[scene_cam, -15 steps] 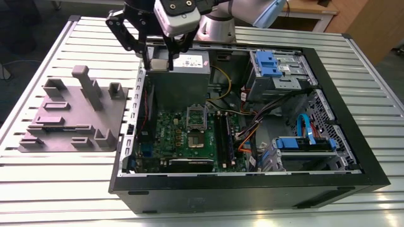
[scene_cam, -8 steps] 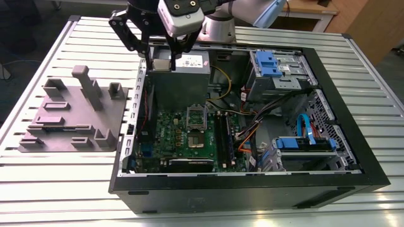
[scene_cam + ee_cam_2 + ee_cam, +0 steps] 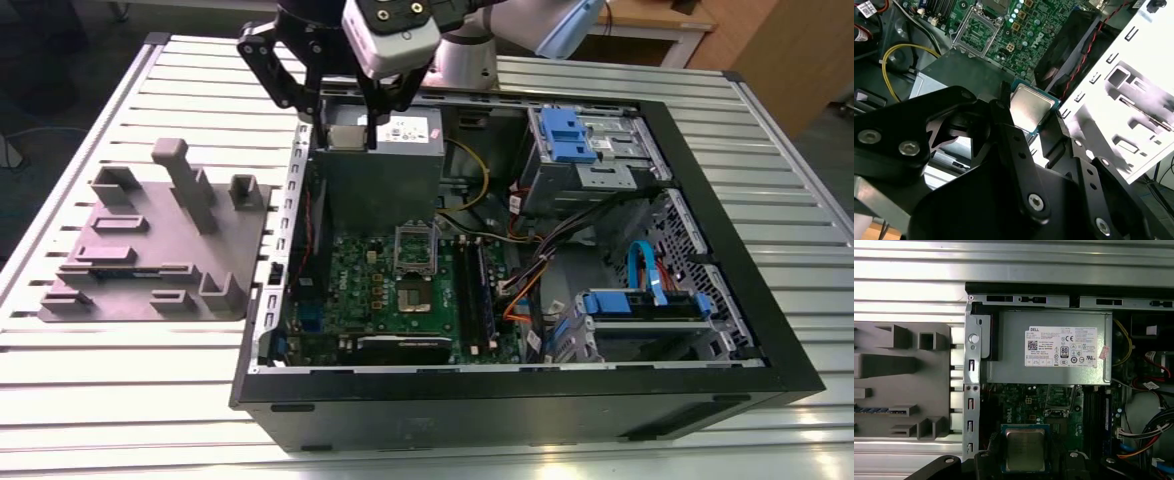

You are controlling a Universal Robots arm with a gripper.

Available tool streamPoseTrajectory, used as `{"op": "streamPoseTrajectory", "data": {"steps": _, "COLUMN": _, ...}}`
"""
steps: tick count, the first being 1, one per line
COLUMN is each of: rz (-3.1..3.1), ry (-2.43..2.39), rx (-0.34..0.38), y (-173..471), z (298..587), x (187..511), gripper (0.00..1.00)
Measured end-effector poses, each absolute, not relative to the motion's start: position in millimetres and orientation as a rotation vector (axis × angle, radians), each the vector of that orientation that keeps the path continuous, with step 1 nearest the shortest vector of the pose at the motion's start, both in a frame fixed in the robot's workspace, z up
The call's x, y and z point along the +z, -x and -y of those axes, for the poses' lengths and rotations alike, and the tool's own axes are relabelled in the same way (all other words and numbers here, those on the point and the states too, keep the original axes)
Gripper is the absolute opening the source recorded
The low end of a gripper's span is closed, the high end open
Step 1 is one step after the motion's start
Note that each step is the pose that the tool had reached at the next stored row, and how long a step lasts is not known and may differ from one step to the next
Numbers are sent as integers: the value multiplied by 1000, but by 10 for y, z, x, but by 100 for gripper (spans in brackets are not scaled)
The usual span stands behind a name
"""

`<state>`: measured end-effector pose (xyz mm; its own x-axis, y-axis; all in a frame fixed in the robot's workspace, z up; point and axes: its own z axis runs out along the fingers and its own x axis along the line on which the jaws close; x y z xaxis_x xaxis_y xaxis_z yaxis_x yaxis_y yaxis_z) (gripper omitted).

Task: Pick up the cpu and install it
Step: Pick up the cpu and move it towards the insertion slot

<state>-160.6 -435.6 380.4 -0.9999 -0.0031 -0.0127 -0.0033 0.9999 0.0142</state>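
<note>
- Nearest, on the slatted metal table (image 3: 120,400): black computer case (image 3: 534,405), lying on its side, open face upward.
- In the case's near corner on the exterior view's right: drive cage (image 3: 641,310) with blue clips and a blue cable.
- Flat on the case floor, toward the exterior view's left: green motherboard (image 3: 340,290), silver socket frame (image 3: 416,243) near its middle.
- On the table, just beside the case wall on the exterior view's left: grey moulded tray (image 3: 147,255) with upright posts.
- In the case's far corner on the exterior view's left: grey power supply (image 3: 387,175), label upward, between motherboard and far wall.
- Over the near edge of the power supply: gripper (image 3: 347,125), black fingers (image 3: 1054,127) pressed against two opposite edges of the cpu (image 3: 346,140), pinching it.
- In both wrist views, cpu (image 3: 1031,106) (image 3: 1025,450) with shiny metal top toward the cameras, held level between the fingers.
- Raised off the case floor, apart from the socket frame (image 3: 976,32), closer to the power supply (image 3: 1049,347) than to the motherboard's middle.
</note>
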Motion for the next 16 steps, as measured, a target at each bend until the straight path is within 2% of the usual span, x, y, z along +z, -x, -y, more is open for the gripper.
{"op": "streamPoseTrajectory", "data": {"steps": 16, "rz": -3129, "ry": 5, "rx": 22, "y": 1529, "z": 4356, "x": 3803, "gripper": 47}}
